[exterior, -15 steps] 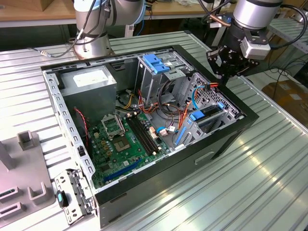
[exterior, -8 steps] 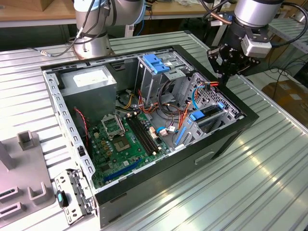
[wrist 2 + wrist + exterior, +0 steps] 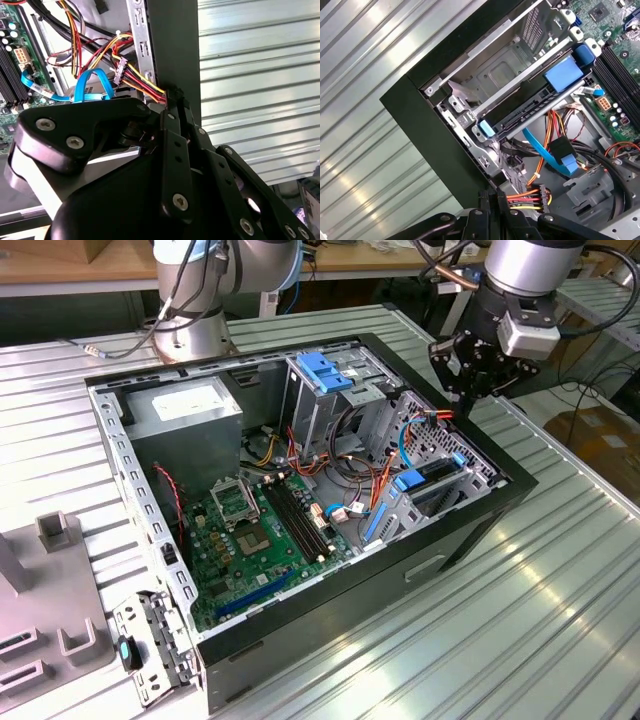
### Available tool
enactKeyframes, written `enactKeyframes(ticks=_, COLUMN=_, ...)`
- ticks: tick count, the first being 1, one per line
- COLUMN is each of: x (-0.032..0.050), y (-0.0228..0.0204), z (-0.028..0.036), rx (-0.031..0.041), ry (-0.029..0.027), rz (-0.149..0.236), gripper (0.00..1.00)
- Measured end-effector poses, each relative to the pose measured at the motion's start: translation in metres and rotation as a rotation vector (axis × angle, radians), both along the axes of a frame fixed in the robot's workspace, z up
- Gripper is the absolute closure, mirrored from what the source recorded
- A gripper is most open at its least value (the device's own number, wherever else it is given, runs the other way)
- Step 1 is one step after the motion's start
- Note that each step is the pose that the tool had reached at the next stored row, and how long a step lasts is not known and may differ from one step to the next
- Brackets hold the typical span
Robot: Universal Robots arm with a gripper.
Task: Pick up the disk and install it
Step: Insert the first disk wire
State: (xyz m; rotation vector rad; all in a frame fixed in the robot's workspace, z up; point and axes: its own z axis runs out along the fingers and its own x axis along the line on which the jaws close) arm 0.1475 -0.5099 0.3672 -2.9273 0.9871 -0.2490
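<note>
The disk (image 3: 432,478) sits in its bay, long axis running 2-to-8 o'clock in the exterior view. The gripper (image 3: 468,398) hovers at its 1 o'clock — fingers pinched together, holding a cable's coloured wires.

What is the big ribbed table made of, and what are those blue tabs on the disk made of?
The table looks like bare metal, probably aluminium: silver, grooved, with shiny glare streaks. The blue tabs on the disk look like plastic: solid colour, smooth, with a soft dull shine.

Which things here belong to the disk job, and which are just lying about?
Job: flat silver hard disk with blue plastic tabs, black end effector, open black metal computer case.
Lying about: grey plastic fixture, perforated metal bracket with teal knob.
</note>
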Motion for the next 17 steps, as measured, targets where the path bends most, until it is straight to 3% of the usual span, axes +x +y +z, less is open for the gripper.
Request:
enactKeyframes(ticks=10, x=-0.019, y=0.0001, z=0.0, rx=0.0, ry=0.0, rz=-0.012, gripper=0.83)
enactKeyframes(ticks=15, x=-0.0211, y=0.0001, z=0.0, rx=0.0001, ry=-0.0001, rz=-0.062, gripper=0.83)
enactKeyframes(ticks=17, x=-0.0215, y=0.0001, z=0.0, rx=0.0001, ry=0.0, rz=-0.101, gripper=0.83)
